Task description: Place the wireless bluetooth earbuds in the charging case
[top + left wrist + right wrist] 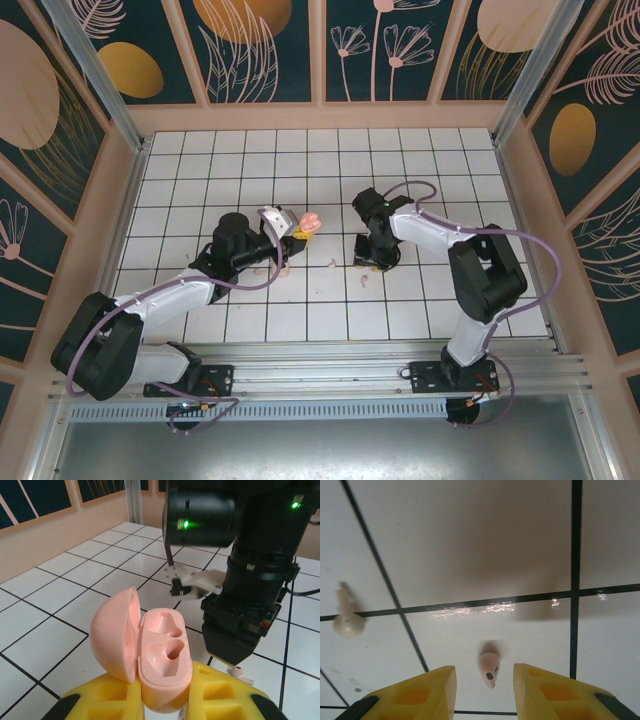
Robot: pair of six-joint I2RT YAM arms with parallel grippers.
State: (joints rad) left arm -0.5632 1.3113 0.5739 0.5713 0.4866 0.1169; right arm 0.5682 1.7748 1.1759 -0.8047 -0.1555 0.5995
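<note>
Left arm (170,295): stretches low from its base at the near left corner of the tabletop and runs diagonally toward the middle. The wrist is turned so the fingers point toward the right arm.
Left pincer (165,702): its yellow fingers are clamped on the lower body of the charging case, one on each side.
Charging case (162,655): a small rounded pale pink plastic case, held above the tiles a little left of the tabletop's middle. Its domed lid (114,635) stands open on the hinge, and both moulded wells in the body are empty.
Right arm (485,275): rises from its base at the near right edge, folds at a high elbow and runs back toward the middle. The wrist is bent so the fingers point straight down.
Right pincer (482,690): partly open and low over the tiles, with a yellow finger on either side of the first earbud and neither touching it.
First earbud (490,667): a tiny pale pinkish-cream plastic bud lying on a tile near the tabletop's middle, a dark spot on its tip.
Second earbud (347,620): of the same pale plastic, lying across a black grid line near the first, outside the right fingers and between the two pincers.
Tabletop (450,180): white square tiles with black grid lines, bordered by a pale wooden rim.
</note>
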